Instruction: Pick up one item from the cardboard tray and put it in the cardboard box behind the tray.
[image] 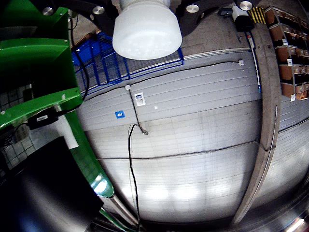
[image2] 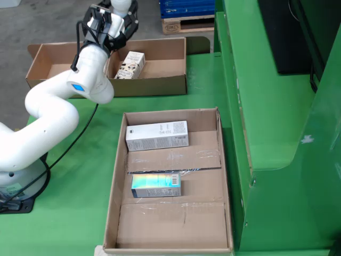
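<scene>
In the fixed view the cardboard tray (image2: pixel 118 176) lies on the green table. It holds a long white carton (image2: pixel 157 135) near its far end and a shiny teal carton (image2: pixel 155 185) in the middle. Behind it stands the cardboard box (image2: pixel 154 85), where a white patterned carton (image2: pixel 129 65) lies on its side. My gripper (image2: pixel 121 6) is a white suction cup. It is raised above the box's back edge, apart from that carton. In the wrist view the cup (image: pixel 147 29) has nothing on it and faces a grey wall.
A green machine housing (image2: pixel 277 106) walls off the tray's right side. A wooden pallet (image2: pixel 186 8) stands behind the box. My white arm's base (image2: pixel 16 181) and its black cable (image2: pixel 69 144) sit left of the tray. The wrist view shows a green frame (image: pixel 34 63).
</scene>
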